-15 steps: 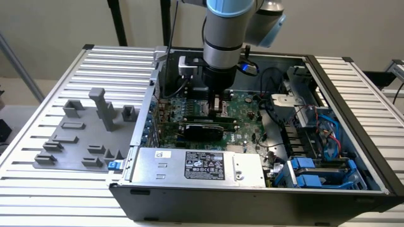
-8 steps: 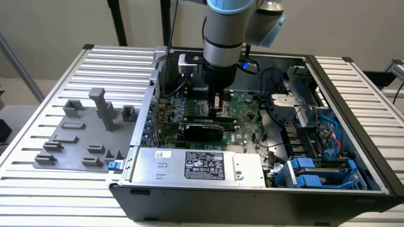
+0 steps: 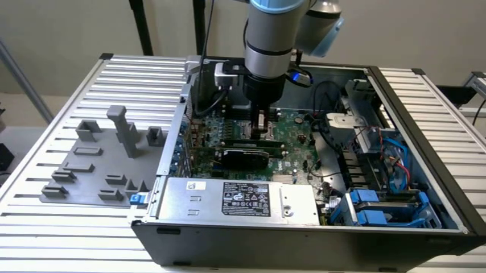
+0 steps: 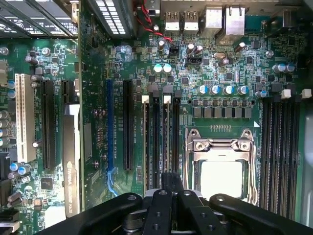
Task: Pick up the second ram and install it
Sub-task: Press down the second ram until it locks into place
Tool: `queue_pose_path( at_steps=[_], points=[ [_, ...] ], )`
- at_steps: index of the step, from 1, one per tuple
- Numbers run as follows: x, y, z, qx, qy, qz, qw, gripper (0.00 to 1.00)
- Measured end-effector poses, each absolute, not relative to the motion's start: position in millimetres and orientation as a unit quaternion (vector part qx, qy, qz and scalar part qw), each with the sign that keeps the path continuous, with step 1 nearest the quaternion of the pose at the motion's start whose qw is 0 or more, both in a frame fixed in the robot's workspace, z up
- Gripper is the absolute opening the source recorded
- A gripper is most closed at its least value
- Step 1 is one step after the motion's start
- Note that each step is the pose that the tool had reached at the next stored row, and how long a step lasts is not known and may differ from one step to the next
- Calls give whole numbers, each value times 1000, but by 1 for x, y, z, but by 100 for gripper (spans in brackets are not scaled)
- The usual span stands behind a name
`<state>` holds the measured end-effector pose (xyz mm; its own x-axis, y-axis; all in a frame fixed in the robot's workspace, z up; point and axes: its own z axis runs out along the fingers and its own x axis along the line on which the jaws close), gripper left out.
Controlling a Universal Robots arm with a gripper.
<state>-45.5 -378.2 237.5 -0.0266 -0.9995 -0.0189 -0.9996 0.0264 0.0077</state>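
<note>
My gripper (image 3: pixel 262 126) reaches straight down into the open computer case (image 3: pixel 425 170), over the green motherboard (image 3: pixel 292 136). In the wrist view its black fingers (image 4: pixel 159 205) meet at the centre, and the gripper (image 4: pixel 171 185) is shut on nothing. It is lined up with the memory slots (image 4: pixel 161 142) beside the silver processor socket (image 4: pixel 221 171). In the exterior view a long narrow green stick (image 3: pixel 241 139) stands directly under the fingertips, just behind the black expansion card (image 3: pixel 244 156).
A grey power supply (image 3: pixel 235 200) fills the case's near side, and cables and blue drive bays (image 3: pixel 379 210) sit at the exterior view's right. A grey fixture tray (image 3: pixel 99 165) lies on the slatted table at the left. More memory slots (image 4: pixel 281 147) flank the socket.
</note>
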Motion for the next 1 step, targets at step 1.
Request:
queue_pose_path(
  at_steps=[1],
  points=[
    [-45, -378, 237, -698, 716, 9, 4, 11]
  ],
)
